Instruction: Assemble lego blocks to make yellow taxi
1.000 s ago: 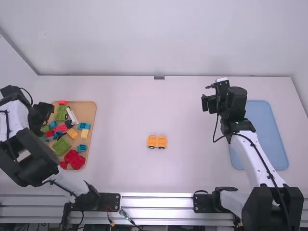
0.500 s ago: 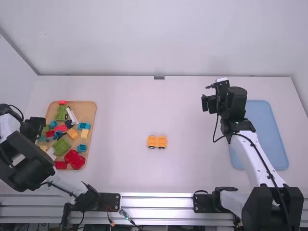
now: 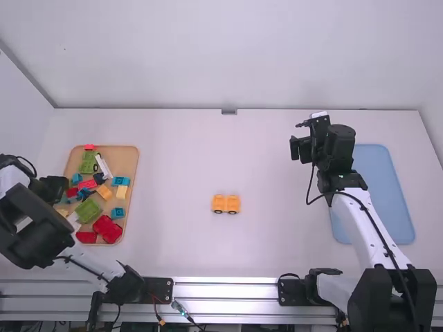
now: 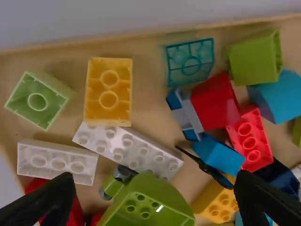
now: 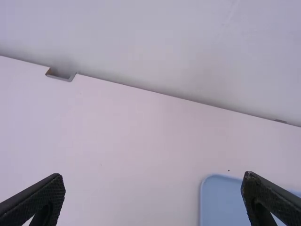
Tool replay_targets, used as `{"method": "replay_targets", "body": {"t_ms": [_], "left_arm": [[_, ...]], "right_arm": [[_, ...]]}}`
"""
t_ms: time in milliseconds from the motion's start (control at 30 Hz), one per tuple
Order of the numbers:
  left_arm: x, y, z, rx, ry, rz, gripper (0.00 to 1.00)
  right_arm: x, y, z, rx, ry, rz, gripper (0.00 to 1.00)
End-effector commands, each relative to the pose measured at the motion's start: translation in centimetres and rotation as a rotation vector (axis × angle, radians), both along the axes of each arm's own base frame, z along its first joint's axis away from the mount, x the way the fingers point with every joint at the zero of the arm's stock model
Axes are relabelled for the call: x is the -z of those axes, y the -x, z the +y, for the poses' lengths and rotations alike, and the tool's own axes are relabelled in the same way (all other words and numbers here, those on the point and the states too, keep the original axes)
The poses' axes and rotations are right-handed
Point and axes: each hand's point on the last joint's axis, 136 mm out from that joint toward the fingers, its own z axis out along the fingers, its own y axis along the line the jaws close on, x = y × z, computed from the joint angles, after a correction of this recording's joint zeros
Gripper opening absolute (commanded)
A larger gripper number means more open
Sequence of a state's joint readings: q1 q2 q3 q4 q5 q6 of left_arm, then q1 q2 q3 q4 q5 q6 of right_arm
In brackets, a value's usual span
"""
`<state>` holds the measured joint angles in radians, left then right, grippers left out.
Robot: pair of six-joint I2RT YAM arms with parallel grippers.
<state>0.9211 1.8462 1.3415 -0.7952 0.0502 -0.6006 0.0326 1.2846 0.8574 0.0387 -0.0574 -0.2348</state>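
On the big white worktop (image 3: 277,249), the blue tray (image 3: 377,187) lies by the right arm. The wooden tray (image 3: 129,162) is full of mixed blocks. The left pincer (image 4: 154,175) is over it, wide open and holding nothing. The right pincer (image 5: 154,176) is wide open too, with nothing in it. The yellow car base (image 3: 225,204) sits mid-worktop, on its wheels. The taxi looks just started; its top is left to build, maybe with the loose yellow brick (image 4: 108,106) in the wooden tray.
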Motion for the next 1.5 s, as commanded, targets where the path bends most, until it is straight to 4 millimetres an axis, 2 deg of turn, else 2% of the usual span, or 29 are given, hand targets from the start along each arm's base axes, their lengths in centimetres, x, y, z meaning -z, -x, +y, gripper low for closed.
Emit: {"method": "replay_targets", "body": {"t_ms": [0,67,200,400,700,867,933,1000,1133,1267,1467], "left_arm": [[0.9,1.4,0.4,-0.021,0.022,0.026,0.88],[1.0,2.0,0.9,-0.031,0.028,0.023,0.86],[1.3,2.0,1.0,0.011,0.058,-0.025,0.84],[3.3,2.3,1.4,0.023,0.094,0.005,0.86],[3.5,1.3,2.2,0.060,0.138,0.004,0.86],[4.7,1.0,2.3,0.091,0.185,0.024,0.88],[5.0,1.1,2.1,0.100,0.205,0.034,0.82],[5.7,1.1,2.1,0.100,0.224,0.044,0.82],[5.9,1.1,2.0,0.096,0.228,0.044,0.81],[5.7,0.1,1.4,0.150,0.251,-0.020,0.78],[5.7,0.2,1.2,0.143,0.260,-0.014,0.77]], "right_arm": [[-1.4,-0.5,0.1,-0.002,-0.004,-0.028,0.99],[-1.3,-0.5,0.1,-0.002,-0.005,-0.028,0.99],[-1.4,-0.6,0.1,0.011,-0.028,-0.027,0.99],[-1.4,-0.6,0.1,0.027,-0.060,-0.023,0.99],[-1.3,-0.5,0.1,0.027,-0.061,-0.021,0.99],[-1.3,-0.5,0.1,0.027,-0.060,-0.021,0.99],[-1.3,-0.5,0.1,0.027,-0.060,-0.021,0.99],[-1.4,-0.5,0.1,0.028,-0.060,-0.022,0.99],[-1.3,-0.5,0.1,0.028,-0.061,-0.021,0.99],[-1.4,-0.5,0.1,0.028,-0.061,-0.022,0.99],[-1.4,-0.5,0.1,0.029,-0.061,-0.022,0.99]]}}
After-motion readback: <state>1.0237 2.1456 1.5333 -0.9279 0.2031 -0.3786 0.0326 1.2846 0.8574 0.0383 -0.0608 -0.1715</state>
